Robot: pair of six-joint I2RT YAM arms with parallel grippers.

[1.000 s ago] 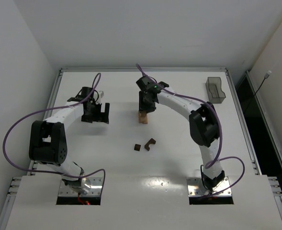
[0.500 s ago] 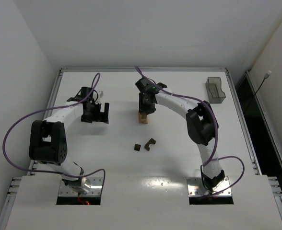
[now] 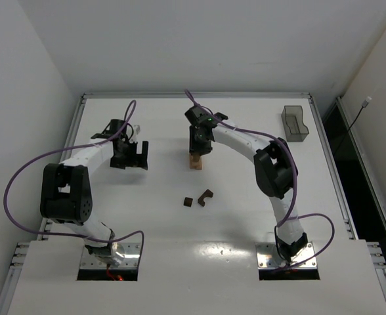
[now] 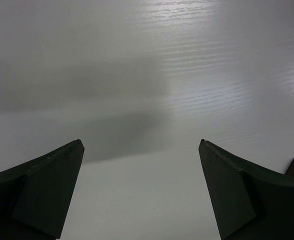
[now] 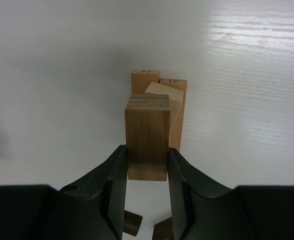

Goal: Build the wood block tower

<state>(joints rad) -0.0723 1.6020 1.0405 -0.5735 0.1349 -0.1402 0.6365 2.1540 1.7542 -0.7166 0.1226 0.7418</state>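
Looks like a placing step. Pinching a light tan rectangular wooden block (image 5: 147, 137) with the right fingers (image 5: 112, 185), gripped by its two long sides, long axis set across the fingers and so roughly level over the white bench (image 3: 245, 216). Hanging right over the narrow light tan wood block tower (image 3: 195, 161), mid-bench toward the far side.

Going by the right wrist view, can see the tower's tops poking out just past the held block and a touch off to one side. Probably needs a small nudge that way before lowering. Can't tell whether touching or just apart.

Got the left fingers (image 4: 47, 185) spread wide over plain bench, well left of the tower, so clearly a right-arm job. Also got a small dark brown cube (image 3: 188, 202) and a dark brown arch block (image 3: 205, 196) lying loose on the near side of the tower, toward the arm bases.
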